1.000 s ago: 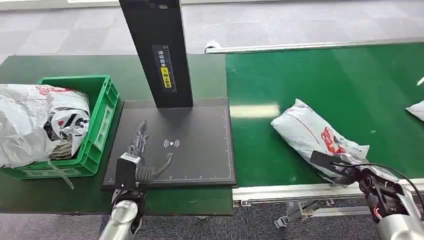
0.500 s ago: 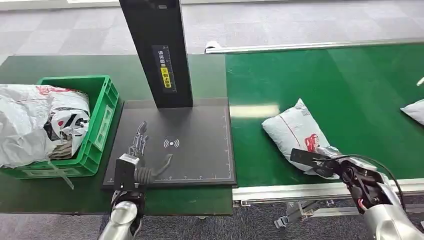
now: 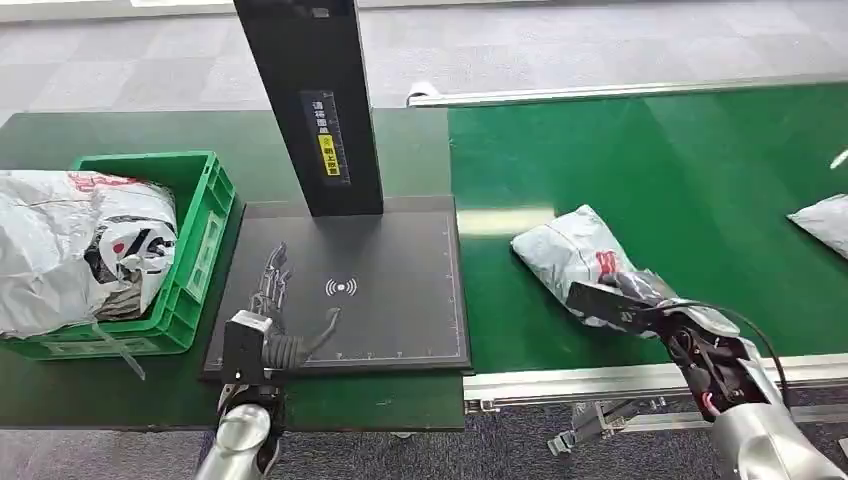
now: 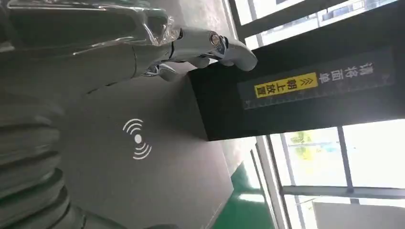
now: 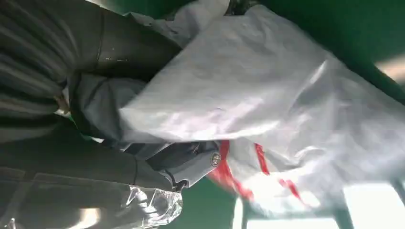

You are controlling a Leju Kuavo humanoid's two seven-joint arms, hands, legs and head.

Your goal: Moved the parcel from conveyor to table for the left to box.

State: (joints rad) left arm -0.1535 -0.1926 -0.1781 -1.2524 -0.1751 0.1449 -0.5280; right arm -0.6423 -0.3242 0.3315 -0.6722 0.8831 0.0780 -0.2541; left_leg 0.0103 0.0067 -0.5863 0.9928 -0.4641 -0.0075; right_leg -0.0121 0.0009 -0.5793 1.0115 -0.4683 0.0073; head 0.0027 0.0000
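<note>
A grey-white parcel point(image 3: 565, 248) with red print lies on the green conveyor point(image 3: 690, 160), close to its left end. My right hand point(image 3: 640, 300) grips the parcel's near corner; in the right wrist view the parcel point(image 5: 272, 90) is clamped between the thumb and the dark fingers point(image 5: 188, 162). My left hand point(image 3: 272, 300) rests open on the black scanner plate point(image 3: 400, 320), fingers spread and nothing in them. The left wrist view has those fingers point(image 4: 210, 43) stretched out toward the black post point(image 4: 296, 90).
A green crate point(image 3: 208, 235) at the far left holds several bagged parcels point(image 3: 70, 240). The black post point(image 3: 318, 100) rises from the back of the plate. Another parcel point(image 3: 825, 218) lies at the conveyor's right edge. A metal rail point(image 3: 600, 380) borders the conveyor's near side.
My right hand has drawn the parcel leftward along the conveyor, toward the black plate, and the bag has bunched up. The left hand has stayed in place.
</note>
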